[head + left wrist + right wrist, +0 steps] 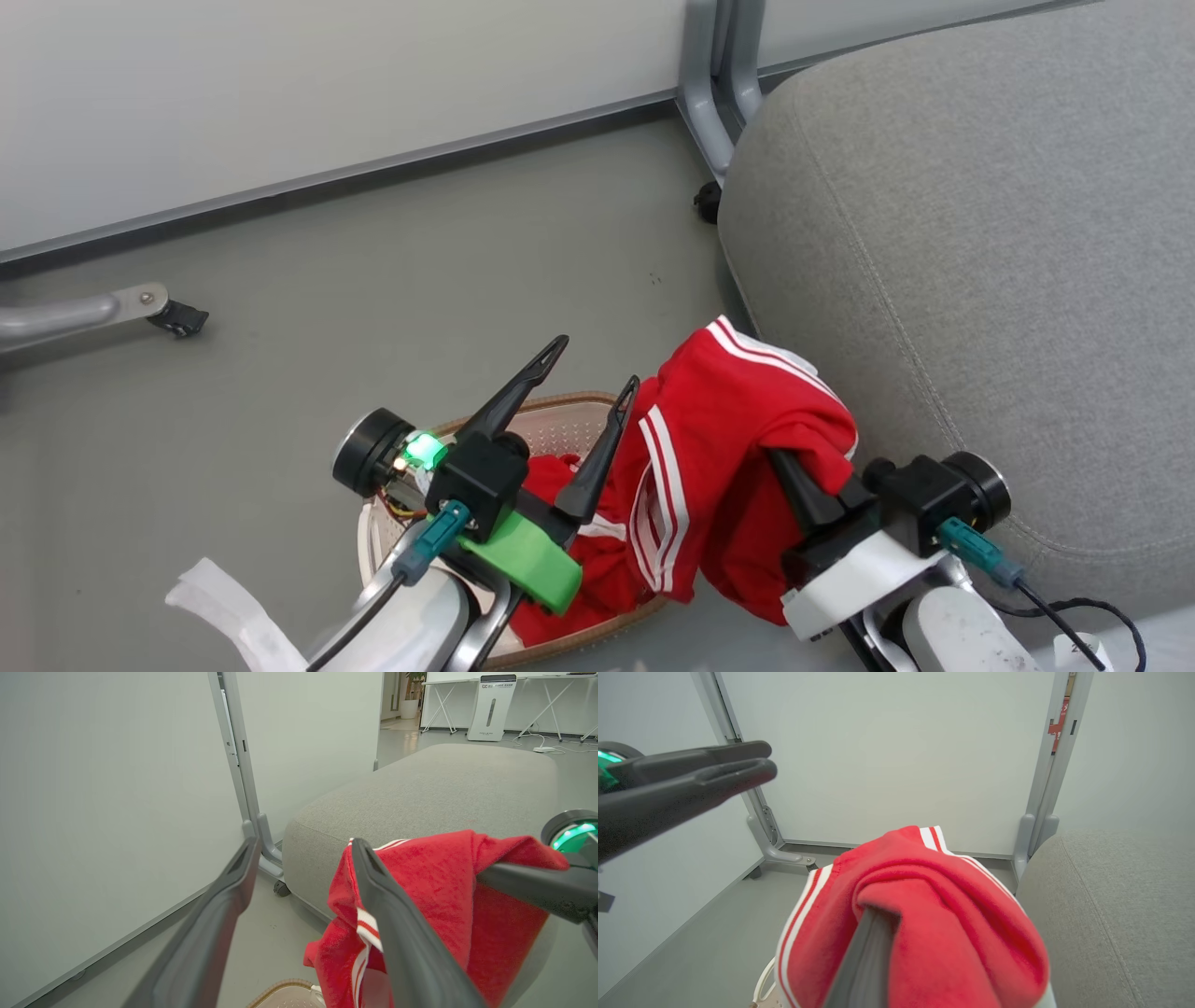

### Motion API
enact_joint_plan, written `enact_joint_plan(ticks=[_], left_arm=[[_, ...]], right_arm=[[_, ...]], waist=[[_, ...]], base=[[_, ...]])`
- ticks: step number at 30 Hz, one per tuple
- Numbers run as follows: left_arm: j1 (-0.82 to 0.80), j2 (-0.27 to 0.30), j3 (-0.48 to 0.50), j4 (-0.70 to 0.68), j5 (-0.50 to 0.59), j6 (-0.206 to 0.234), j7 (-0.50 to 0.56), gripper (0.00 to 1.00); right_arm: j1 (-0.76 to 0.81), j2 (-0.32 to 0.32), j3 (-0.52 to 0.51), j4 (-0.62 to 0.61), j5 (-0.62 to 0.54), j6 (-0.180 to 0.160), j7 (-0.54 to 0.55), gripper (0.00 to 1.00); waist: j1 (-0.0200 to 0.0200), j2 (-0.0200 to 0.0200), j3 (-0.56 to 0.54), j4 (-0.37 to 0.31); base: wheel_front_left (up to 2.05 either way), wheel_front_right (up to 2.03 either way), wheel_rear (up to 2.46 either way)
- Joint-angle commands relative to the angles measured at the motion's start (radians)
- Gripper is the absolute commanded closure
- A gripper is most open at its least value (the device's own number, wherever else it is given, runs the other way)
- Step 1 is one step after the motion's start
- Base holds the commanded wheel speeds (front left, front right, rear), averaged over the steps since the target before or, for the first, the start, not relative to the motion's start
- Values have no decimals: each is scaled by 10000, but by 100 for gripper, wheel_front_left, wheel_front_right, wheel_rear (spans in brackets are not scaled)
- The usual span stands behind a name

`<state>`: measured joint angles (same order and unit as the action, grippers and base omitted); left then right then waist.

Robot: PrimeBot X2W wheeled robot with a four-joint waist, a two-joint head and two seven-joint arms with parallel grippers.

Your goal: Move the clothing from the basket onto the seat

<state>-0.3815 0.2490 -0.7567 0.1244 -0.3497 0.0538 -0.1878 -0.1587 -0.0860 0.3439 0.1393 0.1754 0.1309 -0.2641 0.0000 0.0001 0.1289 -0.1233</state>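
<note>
The light grey fabric seat [980,280] lies open on top. The grey floor [392,299] runs free to the white partition panels [280,93]. A grey metal panel foot [714,103] stands beside the seat's corner; another grey castered leg [112,313] juts in at left.

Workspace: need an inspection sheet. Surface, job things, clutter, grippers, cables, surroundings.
Surface: grey floor, basket standing on it.
Job's things: striped red clothing held up beside the seat, lower folds over the basket; more red cloth inside.
Clutter: white strip on the left arm.
Grippers: left gripper open, empty, above the basket; right gripper shut on the clothing, fingertips buried in it.
Cables: dark lead with a teal plug at each wrist.
Surroundings: pale partition panels on wheeled grey feet.
</note>
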Motion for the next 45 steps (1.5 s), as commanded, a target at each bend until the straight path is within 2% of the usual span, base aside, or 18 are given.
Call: enact_joint_plan(ticks=[1,13,24,29,34,40,45], left_arm=[[64,123,30,38,42,-55,-135,0],[63,914,89,-185,266,-141,-248,0],[-161,1481,-121,-821,563,-161,290,0],[-241,1714,-223,-1134,673,-211,628,0],[-397,1898,-281,-1479,748,-254,990,0],[-902,2144,-424,-2129,989,-445,1547,0],[-1510,2347,-477,-2946,1311,-618,2100,0]], right_arm=[[-146,-6,-119,-197,-80,-3,-6,100],[-390,247,-979,-1560,269,-5,-6,100],[-88,357,-1292,-2190,206,-5,-6,100],[-50,356,-1679,-2669,622,-5,-6,100],[-697,357,-2498,-3188,901,-5,-6,100],[-2424,294,-3889,-3490,1464,-5,-4,100],[-4355,-759,-4843,-3187,1827,-5,-4,100]], waist=[[0,-1,415,-431],[0,-1,1506,-2124],[0,-1,2189,-3543],[0,-1,2566,-4006],[0,-1,3074,-4181],[0,-1,4171,-3905],[0,-1,5408,-3395]], base=[[0,0,0],[0,0,0],[0,0,0],[0,0,0],[0,0,0],[0,0,0],[0,0,0]])
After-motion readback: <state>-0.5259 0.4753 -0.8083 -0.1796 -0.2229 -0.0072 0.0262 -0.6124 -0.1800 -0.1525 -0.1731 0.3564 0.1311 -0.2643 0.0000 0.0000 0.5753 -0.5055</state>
